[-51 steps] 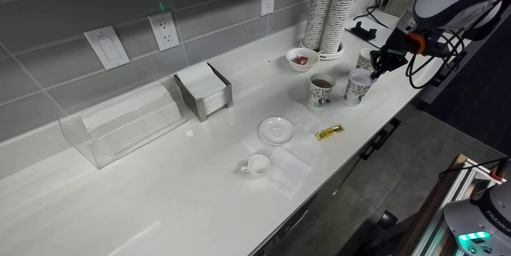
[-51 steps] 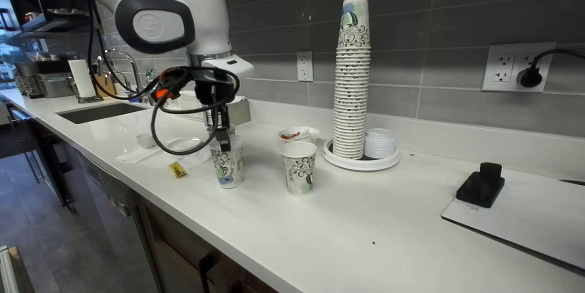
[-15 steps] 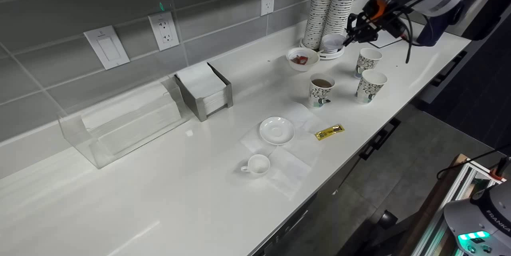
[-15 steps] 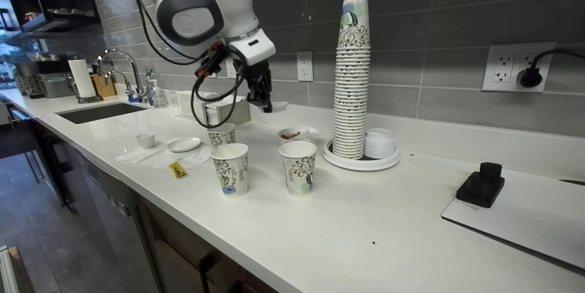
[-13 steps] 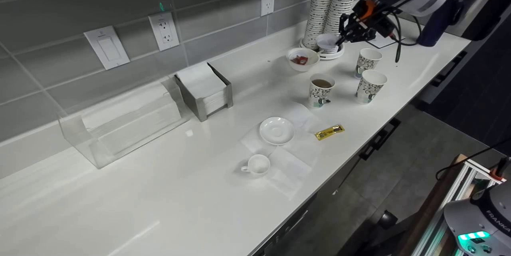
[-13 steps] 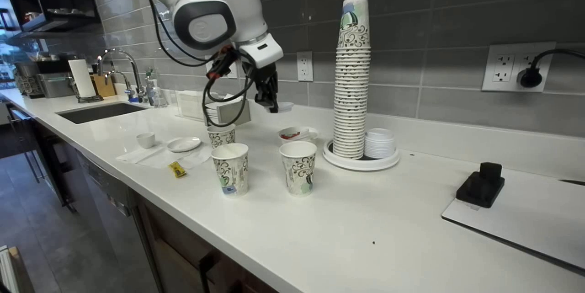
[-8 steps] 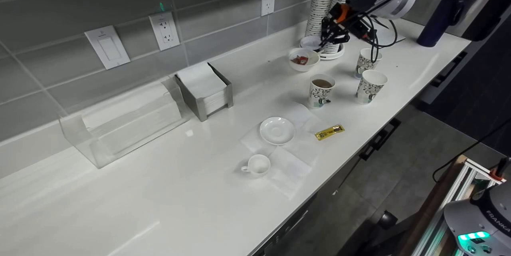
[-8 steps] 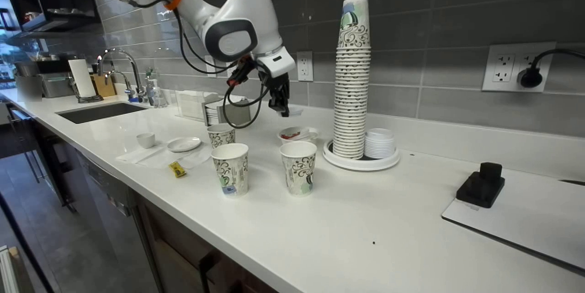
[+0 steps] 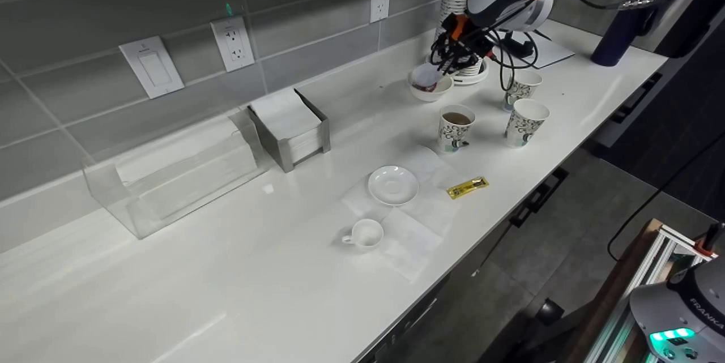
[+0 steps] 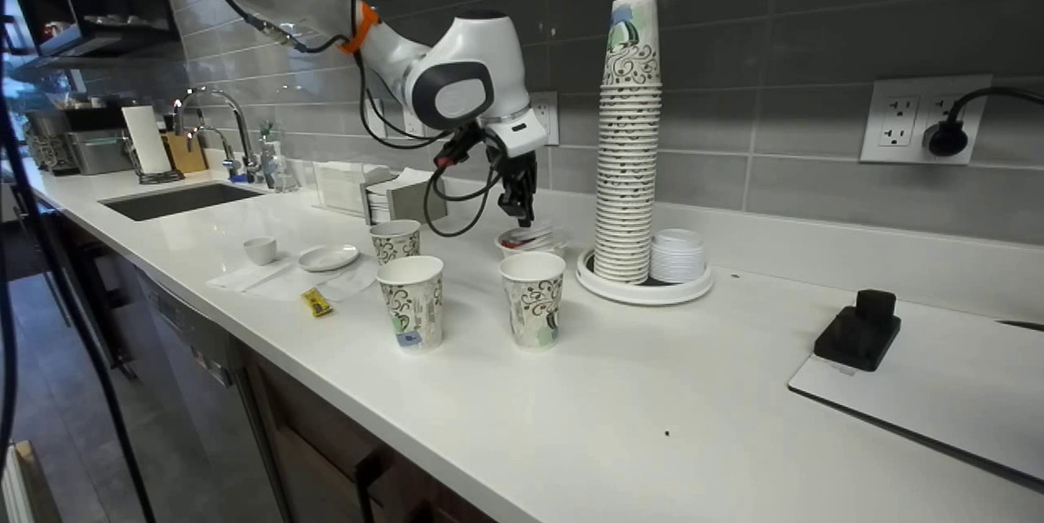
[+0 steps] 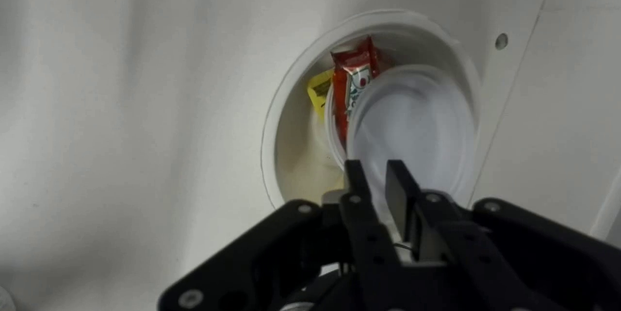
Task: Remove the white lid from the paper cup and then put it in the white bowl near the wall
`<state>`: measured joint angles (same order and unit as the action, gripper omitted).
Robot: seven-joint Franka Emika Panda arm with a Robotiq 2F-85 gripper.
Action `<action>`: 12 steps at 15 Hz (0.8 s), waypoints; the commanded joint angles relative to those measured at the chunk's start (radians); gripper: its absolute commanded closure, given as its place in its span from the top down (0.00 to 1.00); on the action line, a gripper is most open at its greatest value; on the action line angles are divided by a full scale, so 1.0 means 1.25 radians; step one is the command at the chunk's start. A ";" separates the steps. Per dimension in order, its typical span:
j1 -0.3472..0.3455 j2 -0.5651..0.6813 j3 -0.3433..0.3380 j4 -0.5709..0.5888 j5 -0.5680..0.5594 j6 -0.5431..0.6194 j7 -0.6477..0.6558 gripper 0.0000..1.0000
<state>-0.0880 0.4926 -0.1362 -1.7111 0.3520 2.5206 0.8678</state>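
The white lid [image 11: 412,126] lies tilted at the white bowl, over red and yellow packets. It also shows in both exterior views [image 9: 426,75] [image 10: 540,239]. The white bowl [image 11: 269,146] stands near the wall and shows in both exterior views [image 9: 433,97] [image 10: 504,245]. My gripper [image 11: 374,163] is just above the lid, its fingers apart with a gap through which the lid shows. In the exterior views the gripper [image 9: 444,68] [image 10: 526,221] points down at the bowl. The paper cup [image 9: 524,124] stands upright and uncovered near the counter's front edge; it also shows here [image 10: 412,303].
A cup with brown liquid [image 9: 453,135] and another white cup [image 9: 518,91] stand near the paper cup. Tall cup stacks [image 10: 628,164] and a lid stack [image 10: 677,255] stand beside the bowl. A saucer [image 9: 393,186], small cup [image 9: 365,234] and yellow packet [image 9: 467,187] lie farther off.
The lid was on the paper cup, then was carried by my gripper toward the wall and lowered to the bowl. The fingers now stand apart. The paper cup has shifted slightly.
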 commanded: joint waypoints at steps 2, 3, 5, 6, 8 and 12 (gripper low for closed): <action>-0.003 0.011 -0.010 0.058 -0.018 -0.104 0.044 0.58; -0.002 -0.015 -0.015 0.036 -0.024 -0.123 0.044 0.66; -0.007 -0.073 -0.029 -0.018 -0.048 -0.172 0.023 0.78; -0.028 -0.100 -0.017 -0.044 -0.034 -0.196 -0.037 0.86; -0.066 -0.149 0.003 -0.103 0.008 -0.207 -0.180 1.00; -0.086 -0.309 0.004 -0.274 0.077 -0.188 -0.421 1.00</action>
<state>-0.1773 0.2870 -0.1455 -1.8596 0.3958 2.2682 0.5247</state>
